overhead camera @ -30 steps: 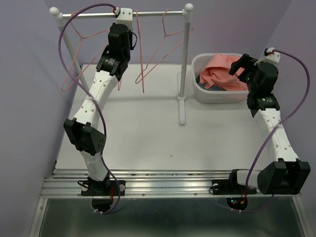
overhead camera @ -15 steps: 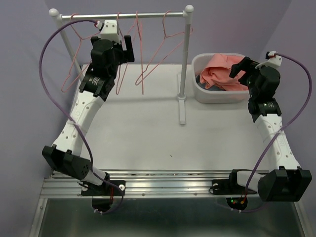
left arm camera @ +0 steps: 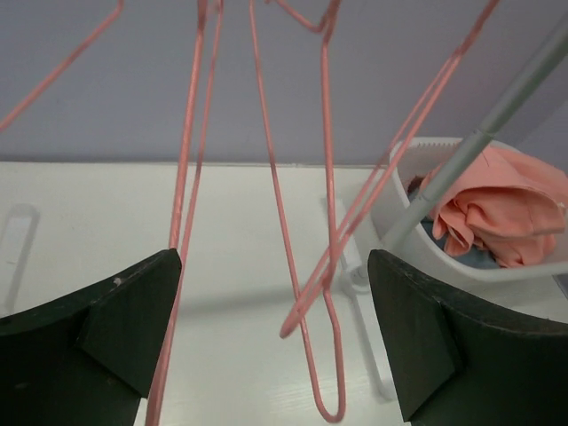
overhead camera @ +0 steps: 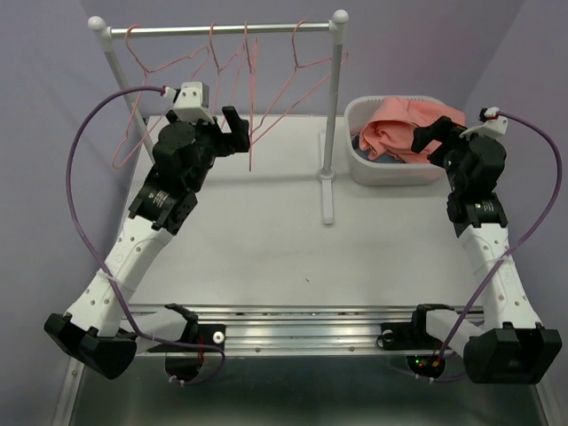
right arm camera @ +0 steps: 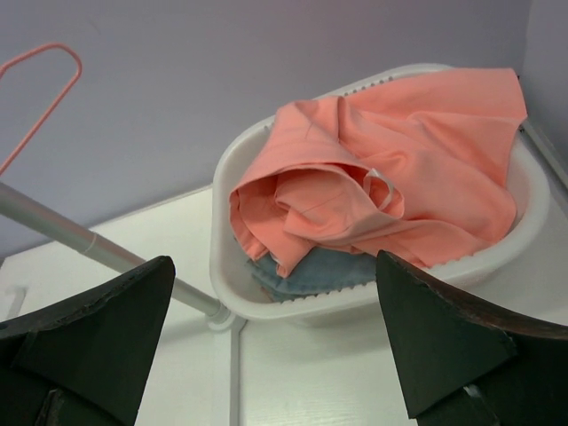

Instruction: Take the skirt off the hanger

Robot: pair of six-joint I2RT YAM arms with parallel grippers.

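Withdrawing from the pink hangers [left arm camera: 182, 195], the left claw [left arm camera: 271, 266] gapes empty.

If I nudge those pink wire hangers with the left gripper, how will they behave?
The hangers look like thin wire, so they are probably light and a little springy. They hang only by their hooks on the rail, so a push would likely set them swinging or sliding. Several cross each other, so they may tangle.

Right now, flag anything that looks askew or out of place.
The pink hangers hang bare on the rail, tilted at different angles and crossing one another. The peach garment lies crumpled in the white basket, lapping over its far rim. Nothing looks spilled.
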